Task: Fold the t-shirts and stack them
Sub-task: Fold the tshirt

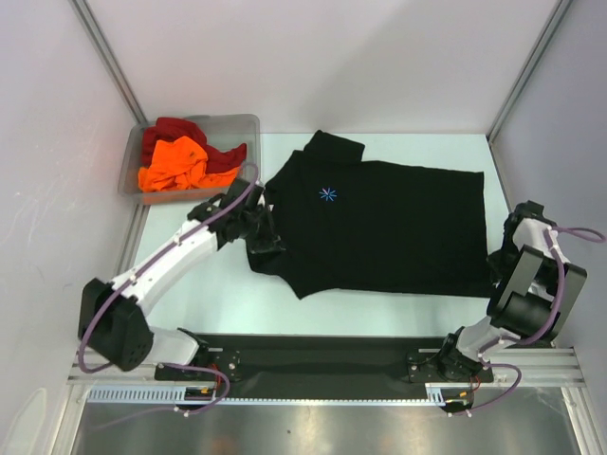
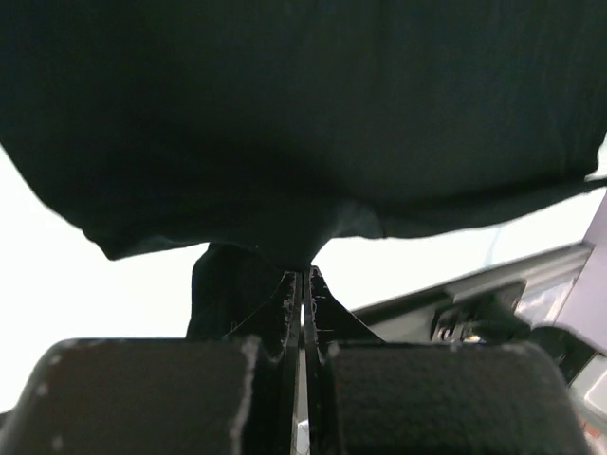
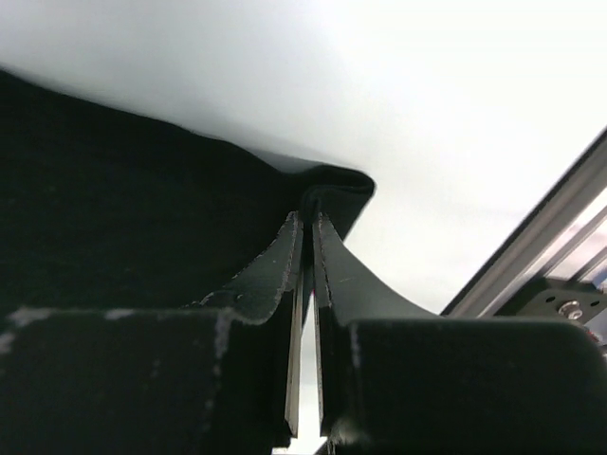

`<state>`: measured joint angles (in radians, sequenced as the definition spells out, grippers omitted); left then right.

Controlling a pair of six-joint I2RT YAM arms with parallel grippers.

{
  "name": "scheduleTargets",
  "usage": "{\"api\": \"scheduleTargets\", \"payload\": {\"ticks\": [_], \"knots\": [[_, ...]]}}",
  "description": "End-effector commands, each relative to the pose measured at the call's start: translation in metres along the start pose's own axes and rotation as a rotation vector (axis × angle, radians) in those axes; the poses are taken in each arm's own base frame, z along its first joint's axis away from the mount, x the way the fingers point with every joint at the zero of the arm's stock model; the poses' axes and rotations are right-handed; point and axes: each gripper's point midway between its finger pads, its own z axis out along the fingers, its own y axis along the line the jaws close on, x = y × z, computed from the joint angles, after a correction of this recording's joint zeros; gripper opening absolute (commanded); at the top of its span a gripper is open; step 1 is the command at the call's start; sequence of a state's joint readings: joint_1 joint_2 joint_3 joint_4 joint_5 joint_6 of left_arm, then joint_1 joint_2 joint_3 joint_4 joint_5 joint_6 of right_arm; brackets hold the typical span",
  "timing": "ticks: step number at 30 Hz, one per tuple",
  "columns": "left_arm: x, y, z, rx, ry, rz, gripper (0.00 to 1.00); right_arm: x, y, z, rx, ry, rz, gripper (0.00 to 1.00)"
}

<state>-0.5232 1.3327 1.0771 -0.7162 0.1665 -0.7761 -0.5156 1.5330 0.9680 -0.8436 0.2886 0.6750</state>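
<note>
Near right: black shirt [image 1: 398,223] hem corner pinched by right fingers [image 3: 296,237], close to desk [image 1: 379,313] edge. Same shirt's left edge, by sleeve, clamped by left fingers [image 2: 294,289], pressed together on cloth. Shirt spread flat mid-desk, starburst up. Far left: orange shirt [image 1: 175,166] and red shirt [image 1: 171,128] heaped in bin [image 1: 242,120].
</note>
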Motion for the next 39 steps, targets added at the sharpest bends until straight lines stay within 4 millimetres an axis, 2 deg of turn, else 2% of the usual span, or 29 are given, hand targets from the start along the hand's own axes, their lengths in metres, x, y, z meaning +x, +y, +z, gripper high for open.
{"api": "scheduleTargets", "payload": {"ticks": [1, 6, 11, 12, 24, 26, 33, 39], "knots": [[-0.035, -0.007, 0.001, 0.000, -0.057, 0.020, 0.00, -0.022, 0.025, -0.008, -0.048, -0.072, -0.074, 0.00], [-0.062, -0.010, 0.010, -0.005, -0.067, 0.007, 0.00, -0.032, 0.038, -0.005, -0.040, -0.077, -0.121, 0.00], [-0.087, -0.012, 0.017, -0.002, -0.074, -0.007, 0.00, -0.033, 0.051, 0.000, -0.056, -0.057, -0.160, 0.00], [-0.087, -0.010, 0.023, -0.009, -0.057, -0.010, 0.00, -0.034, 0.052, 0.002, -0.054, -0.055, -0.167, 0.00], [-0.125, -0.027, 0.043, 0.011, -0.059, -0.013, 0.00, -0.048, 0.077, 0.004, -0.060, -0.056, -0.216, 0.00], [-0.130, -0.025, 0.048, 0.003, -0.052, -0.021, 0.00, -0.048, 0.080, 0.006, -0.059, -0.051, -0.219, 0.00], [-0.152, -0.026, 0.055, 0.004, -0.068, -0.025, 0.00, -0.045, 0.082, 0.012, -0.048, -0.040, -0.224, 0.00], [-0.158, -0.024, 0.068, -0.005, -0.047, -0.027, 0.00, -0.047, 0.085, 0.014, -0.046, -0.043, -0.228, 0.00]]}}
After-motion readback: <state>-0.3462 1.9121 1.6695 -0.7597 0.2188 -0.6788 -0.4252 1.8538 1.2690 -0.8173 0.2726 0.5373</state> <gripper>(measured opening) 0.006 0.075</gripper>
